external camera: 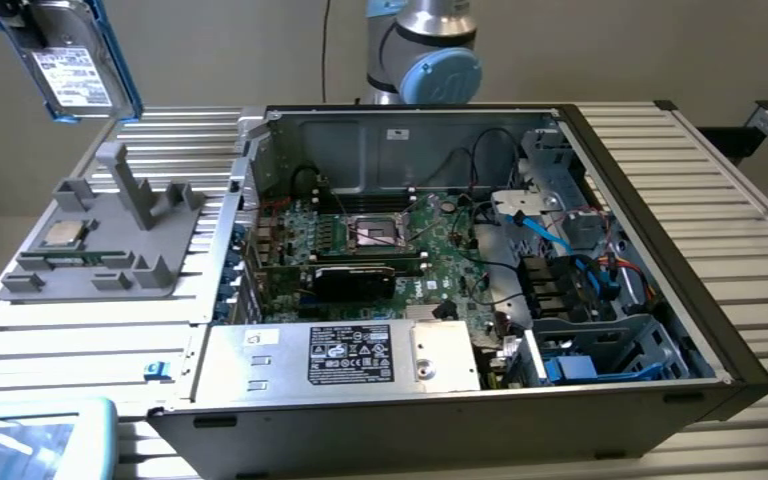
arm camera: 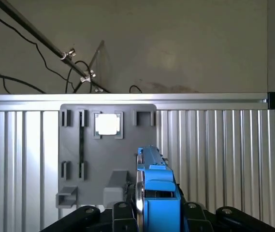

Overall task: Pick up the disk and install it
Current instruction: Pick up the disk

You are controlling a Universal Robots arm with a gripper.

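Observation:
The disk (external camera: 75, 62), grey metal with a white barcode label and a blue carrier frame, hangs in the air above the far left corner of the table in the exterior view. In the wrist view the disk (arm camera: 157, 191) is edge-on, blue frame toward the camera, clamped between the black fingers (arm camera: 123, 211) of my gripper (arm camera: 156, 215). It hovers over the grey holder plate (arm camera: 108, 159). The open computer case (external camera: 651, 250) lies to the exterior view's right of it, with a drive cage (external camera: 598, 350) at the near right corner.
The grey holder plate (external camera: 117, 235) carries a small square CPU chip (external camera: 64, 236) and upright posts. A silver power supply box (external camera: 344, 355) sits at the case's front. The arm's base (external camera: 424, 55) stands behind the case. A blue-rimmed object (external camera: 31, 435) lies at the near left.

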